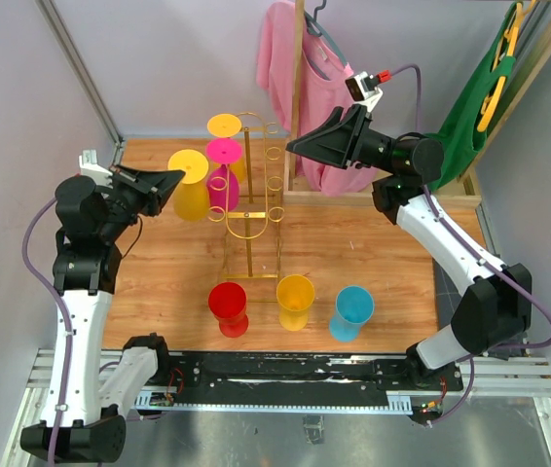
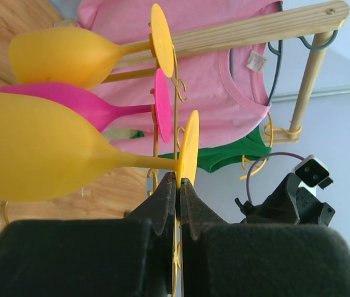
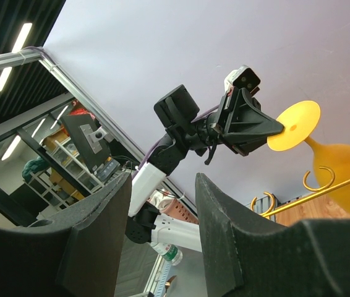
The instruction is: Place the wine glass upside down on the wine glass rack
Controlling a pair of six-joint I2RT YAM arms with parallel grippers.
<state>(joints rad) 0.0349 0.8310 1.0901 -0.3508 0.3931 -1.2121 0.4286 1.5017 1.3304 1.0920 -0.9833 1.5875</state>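
The wine glass (image 1: 192,195), yellow translucent plastic with a tulip bowl, thin stem and flat round foot, is held bowl-down just beside the left loops of the rack (image 1: 247,233). The left gripper (image 2: 178,180) is pinched narrow on the rim of the foot. Step in hand: hanging the glass. Whether the stem already sits inside a loop cannot be told. The next move likely calls for sliding the stem sideways into a free loop until the foot rests on the wire, then letting go. The rack is thin gold wire with a central post, open ring loops and a rectangular base, so it may sway if pushed. A second yellow glass (image 1: 224,125) and a pink glass (image 1: 223,152) hang on it. The right gripper (image 1: 297,147) hovers part open and empty near the rack top. The table (image 1: 373,253) is wood-grain board.
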